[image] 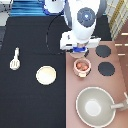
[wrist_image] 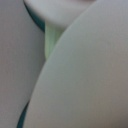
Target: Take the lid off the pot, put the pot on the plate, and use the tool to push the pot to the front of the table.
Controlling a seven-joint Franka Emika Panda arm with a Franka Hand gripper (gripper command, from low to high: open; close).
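Tool [image: 80, 51] over stove panel [image: 72, 87], just beside uncovered pot [image: 82, 66]

No text or labels can be read.

Gripper [image: 80, 50]: hovering just beside the pot [image: 82, 66], which is sitting open on the stove panel [image: 95, 82]. Plate [image: 46, 75] and tool [image: 15, 59]: lying on the table [image: 30, 105]. Grey pan [image: 95, 106]: resting at the exterior view's bottom right.
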